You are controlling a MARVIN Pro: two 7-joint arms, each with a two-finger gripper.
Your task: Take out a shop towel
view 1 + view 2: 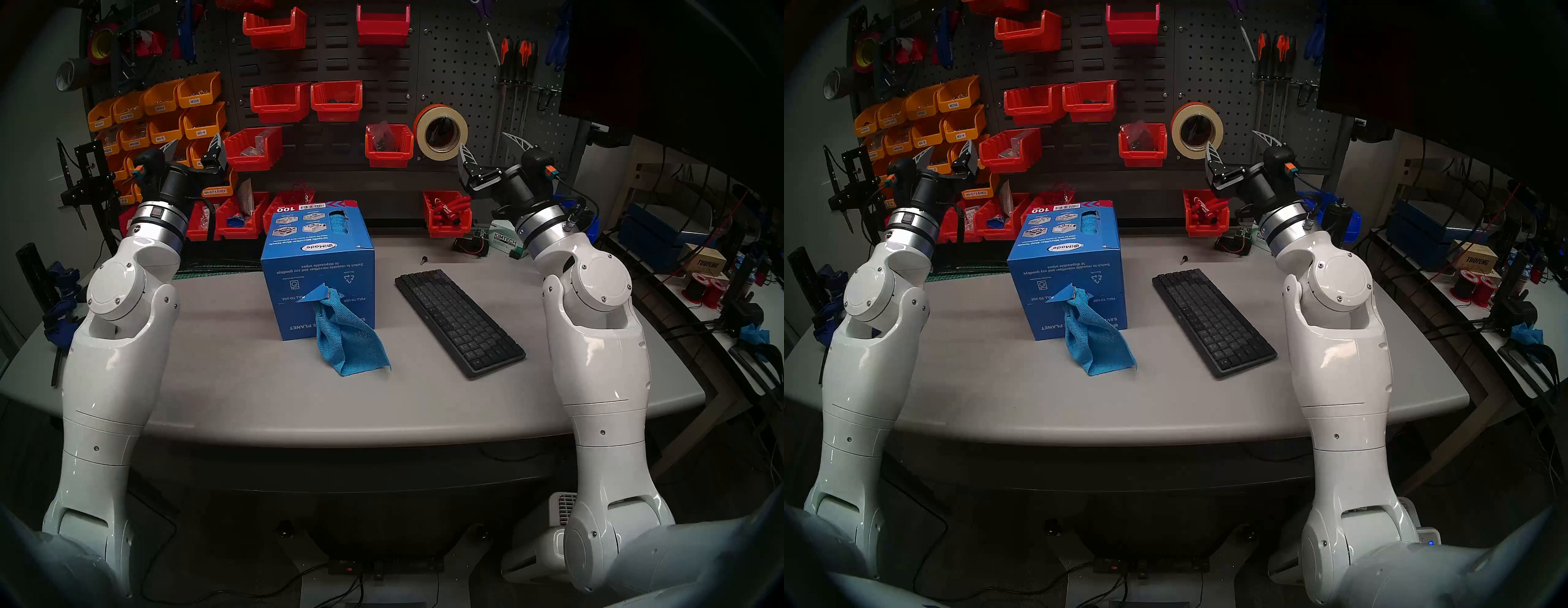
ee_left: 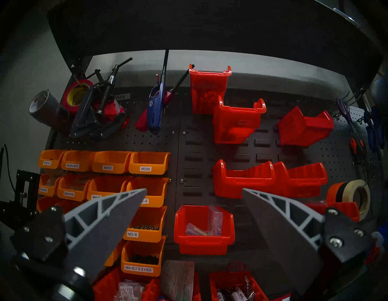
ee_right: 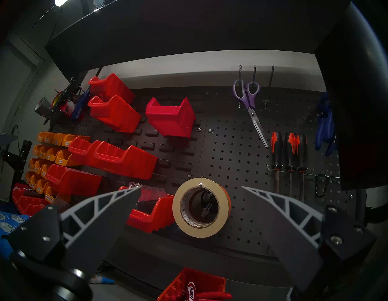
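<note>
Both head views look down from above onto the worktop [image 1: 237, 390] – nearly identical. Each wrist view faces the pegboard [image 2: 199, 147] closer up – sharing its red bins [image 3: 117, 157].

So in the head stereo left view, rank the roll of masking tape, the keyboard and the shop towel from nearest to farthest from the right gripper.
From the right gripper, open and raised by the pegboard:
1. The masking tape roll, hanging on the pegboard just beside its fingers.
2. The keyboard, on the table below it.
3. The shop towel, hanging from the blue box front, farther toward the robot's left.
</note>
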